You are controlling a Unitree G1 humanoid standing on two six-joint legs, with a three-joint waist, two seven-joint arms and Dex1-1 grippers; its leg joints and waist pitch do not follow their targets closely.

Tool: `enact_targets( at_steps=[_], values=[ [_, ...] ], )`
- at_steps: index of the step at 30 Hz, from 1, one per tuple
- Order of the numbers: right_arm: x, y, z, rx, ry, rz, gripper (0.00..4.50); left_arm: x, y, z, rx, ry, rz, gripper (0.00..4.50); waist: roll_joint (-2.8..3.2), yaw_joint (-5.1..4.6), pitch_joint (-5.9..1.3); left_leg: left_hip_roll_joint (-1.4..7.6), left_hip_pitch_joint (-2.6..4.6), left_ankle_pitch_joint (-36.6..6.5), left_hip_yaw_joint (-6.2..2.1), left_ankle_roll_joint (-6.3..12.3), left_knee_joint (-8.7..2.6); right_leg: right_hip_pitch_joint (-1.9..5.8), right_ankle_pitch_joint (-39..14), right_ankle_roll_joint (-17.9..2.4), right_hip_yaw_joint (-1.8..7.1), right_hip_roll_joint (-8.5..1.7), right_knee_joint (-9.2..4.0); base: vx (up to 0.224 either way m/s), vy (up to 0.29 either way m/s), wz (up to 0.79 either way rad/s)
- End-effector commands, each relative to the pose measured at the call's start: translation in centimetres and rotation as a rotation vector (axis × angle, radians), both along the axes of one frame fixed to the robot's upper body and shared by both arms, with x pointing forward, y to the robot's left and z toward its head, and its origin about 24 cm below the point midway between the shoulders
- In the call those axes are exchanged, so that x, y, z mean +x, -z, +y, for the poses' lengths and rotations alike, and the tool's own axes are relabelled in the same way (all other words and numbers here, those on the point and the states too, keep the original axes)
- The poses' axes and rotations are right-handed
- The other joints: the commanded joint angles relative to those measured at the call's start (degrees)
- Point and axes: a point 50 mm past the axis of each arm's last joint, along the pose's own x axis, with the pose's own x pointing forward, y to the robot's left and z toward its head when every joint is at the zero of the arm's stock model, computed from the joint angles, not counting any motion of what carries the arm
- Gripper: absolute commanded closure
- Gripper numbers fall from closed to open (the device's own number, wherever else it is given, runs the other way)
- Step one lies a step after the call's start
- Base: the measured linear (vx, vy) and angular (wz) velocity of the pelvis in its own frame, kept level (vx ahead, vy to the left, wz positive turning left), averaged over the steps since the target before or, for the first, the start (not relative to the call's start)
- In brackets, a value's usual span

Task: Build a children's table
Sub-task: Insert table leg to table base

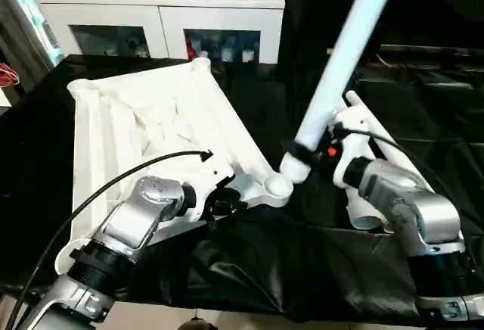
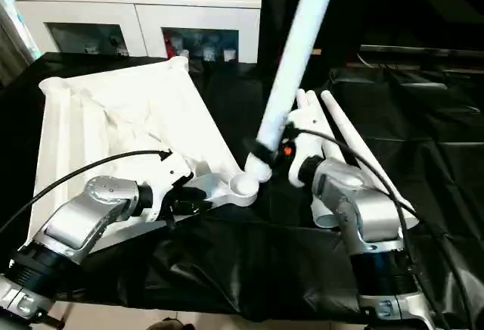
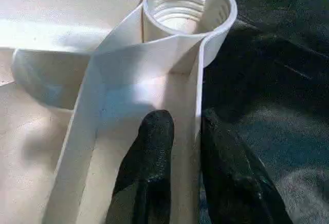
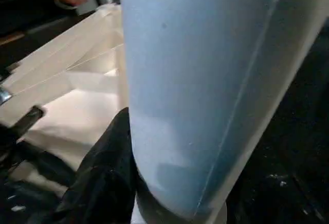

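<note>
Left eye view: table top [image 1: 151, 118] unlabelled, plain white.

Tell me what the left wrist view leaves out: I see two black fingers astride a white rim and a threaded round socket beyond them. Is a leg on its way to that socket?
Observer: Yes. The right tool holds a long white leg tilted, its thick end just beside the corner socket, not yet in it.
Operator: Is the top flipped over?
Observer: The table top lies underside up on a black cloth, ribs and raised rim showing.
Operator: Any other legs about?
Observer: More white legs lie on the cloth behind the right arm.
Operator: And the left tool?
Observer: The left tool pinches the rim near that socket, one finger on each side.
</note>
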Motion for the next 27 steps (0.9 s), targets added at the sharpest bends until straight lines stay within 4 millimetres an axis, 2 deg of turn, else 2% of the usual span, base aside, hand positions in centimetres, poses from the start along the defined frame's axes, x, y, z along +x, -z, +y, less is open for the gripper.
enact_targets(
  at_steps=[1,4,5,9,12,27],
  values=[
    [0.3,-0.2,0.1,-0.006,-0.026,0.002,2.62,-0.1,-0.2,-0.2,0.009,0.017,-0.006,3.84,-0.96,0.07,-3.82,4.19,1.88,-13.14,-2.02,-0.86,-4.25,1.42,-13.28,-9.6,3.25,-5.89,-4.97,0.0,0.0,0.0],
    [0.6,-0.2,0.3,0.004,-0.045,0.014,2.62,-0.1,-0.1,-0.2,0.009,0.017,-0.005,3.82,-0.97,0.15,-3.79,4.17,1.91,-13.3,-1.94,-0.97,-4.18,1.4,-13.75,-9.85,3.3,-6.0,-5.05,0.0,0.0,0.0],
    [0.7,-0.2,0.3,0.002,-0.049,0.014,2.62,-0.1,-0.1,-0.2,0.009,0.018,-0.005,4.2,-0.97,0.17,-3.8,4.2,1.9,-13.26,-1.99,-0.97,-4.2,1.44,-13.73,-9.89,3.27,-6.02,-5.04,0.0,0.0,0.0],
    [0.9,0.1,0.5,-0.01,-0.059,0.022,2.62,0.0,-0.2,-0.2,0.007,0.023,-0.007,4.23,-1.04,0.16,-3.81,4.21,1.86,-12.69,-1.97,-0.81,-4.23,1.44,-12.85,-9.91,3.25,-5.93,-4.91,0.0,0.0,0.0],
    [1.0,0.4,0.6,-0.011,-0.065,0.031,2.62,-0.2,-0.2,-0.3,0.0,0.04,-0.007,4.45,-1.05,0.15,-3.88,4.19,1.88,-12.46,-1.92,-0.79,-4.17,1.45,-11.89,-10.21,3.24,-5.9,-4.84,0.0,0.0,0.0],
    [1.1,1.9,0.8,-0.011,-0.067,0.067,2.62,-0.4,-0.2,-1.1,-0.08,0.086,-0.035,4.5,-1.15,0.03,-3.79,4.25,1.93,-13.16,-1.89,-0.67,-4.21,1.43,-13.06,-10.28,3.27,-6.0,-4.97,0.0,0.0,0.0]
  ],
)
